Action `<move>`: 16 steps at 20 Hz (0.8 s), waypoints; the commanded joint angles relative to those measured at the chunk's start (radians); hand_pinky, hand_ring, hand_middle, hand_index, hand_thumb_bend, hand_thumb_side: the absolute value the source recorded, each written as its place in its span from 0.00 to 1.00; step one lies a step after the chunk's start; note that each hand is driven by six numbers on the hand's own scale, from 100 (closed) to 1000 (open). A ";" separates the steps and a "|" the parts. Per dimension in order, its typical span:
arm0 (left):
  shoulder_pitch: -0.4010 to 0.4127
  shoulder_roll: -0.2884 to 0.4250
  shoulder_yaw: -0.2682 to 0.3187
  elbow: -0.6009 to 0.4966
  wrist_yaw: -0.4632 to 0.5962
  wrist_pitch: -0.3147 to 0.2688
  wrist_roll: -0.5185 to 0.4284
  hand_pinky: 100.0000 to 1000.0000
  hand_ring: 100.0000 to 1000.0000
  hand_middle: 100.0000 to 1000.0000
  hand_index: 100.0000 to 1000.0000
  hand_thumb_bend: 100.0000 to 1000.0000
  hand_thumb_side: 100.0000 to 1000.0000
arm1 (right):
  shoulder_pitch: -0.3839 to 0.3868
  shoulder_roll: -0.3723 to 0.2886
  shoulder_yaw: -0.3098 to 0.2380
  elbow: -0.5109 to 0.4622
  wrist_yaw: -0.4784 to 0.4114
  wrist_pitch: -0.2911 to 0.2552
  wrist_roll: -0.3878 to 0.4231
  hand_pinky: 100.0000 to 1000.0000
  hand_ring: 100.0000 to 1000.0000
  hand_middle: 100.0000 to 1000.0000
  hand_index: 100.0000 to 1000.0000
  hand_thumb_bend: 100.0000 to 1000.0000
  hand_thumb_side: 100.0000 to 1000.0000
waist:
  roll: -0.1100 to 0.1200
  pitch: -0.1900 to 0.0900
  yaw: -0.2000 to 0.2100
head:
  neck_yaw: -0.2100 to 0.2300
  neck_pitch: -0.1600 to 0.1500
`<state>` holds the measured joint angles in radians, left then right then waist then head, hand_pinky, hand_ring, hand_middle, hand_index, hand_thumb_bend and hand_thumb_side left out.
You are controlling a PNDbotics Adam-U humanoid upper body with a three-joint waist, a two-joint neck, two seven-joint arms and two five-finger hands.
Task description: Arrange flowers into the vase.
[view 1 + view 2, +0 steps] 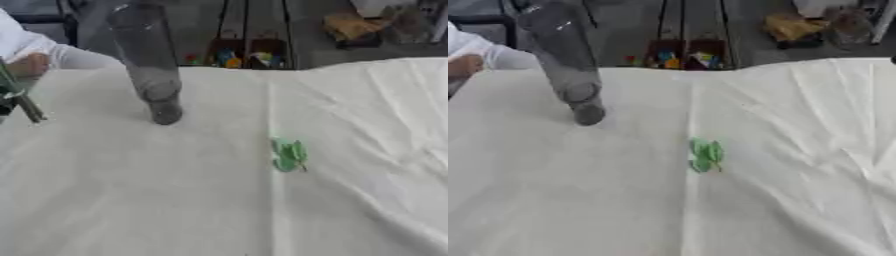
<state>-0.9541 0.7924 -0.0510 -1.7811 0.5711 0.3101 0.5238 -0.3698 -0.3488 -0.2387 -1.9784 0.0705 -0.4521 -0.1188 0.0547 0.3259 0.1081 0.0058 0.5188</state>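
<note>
A tall grey see-through vase (150,60) stands upright on the white cloth at the back left. A small green leaf piece (289,155) lies on the cloth near the middle, to the right of the vase and nearer to me. At the left edge several green stems (24,102) hang slanted above the cloth. A dark part that seems to be my left hand (4,107) shows beside them, mostly cut off. A person's hand (31,65) in a white sleeve is just above the stems. My right hand shows in neither view.
The table (175,200) is covered with a creased white cloth, with folds on the right side. Beyond its far edge are a dark floor, small coloured objects (232,59) and an orange-brown thing (350,25).
</note>
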 commanded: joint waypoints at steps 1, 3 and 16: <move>-0.054 0.020 0.016 0.038 -0.006 -0.009 0.031 0.00 0.00 0.00 0.00 0.00 0.68 | -0.008 -0.033 0.005 -0.020 -0.008 -0.003 0.006 0.51 0.77 0.47 0.73 0.00 0.84 | 0.000 -0.026 -0.002 | 0.011 -0.021; -0.080 0.016 0.007 0.084 -0.013 -0.029 0.041 0.00 0.00 0.00 0.00 0.00 0.68 | -0.009 -0.036 0.006 -0.018 -0.010 -0.005 0.009 0.51 0.77 0.47 0.73 0.00 0.84 | 0.000 -0.025 -0.003 | 0.012 -0.028; -0.184 0.021 0.000 0.280 -0.007 -0.166 0.097 0.00 0.00 0.00 0.00 0.00 0.70 | -0.007 -0.062 0.006 -0.002 -0.010 -0.021 0.021 0.51 0.77 0.46 0.73 0.00 0.84 | 0.019 -0.008 -0.023 | 0.033 -0.054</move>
<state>-1.1146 0.7906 -0.0604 -1.5090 0.5607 0.1581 0.6135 -0.3698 -0.3802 -0.2330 -1.9743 0.0683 -0.4691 -0.1003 0.0749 0.3363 0.0841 0.0334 0.4795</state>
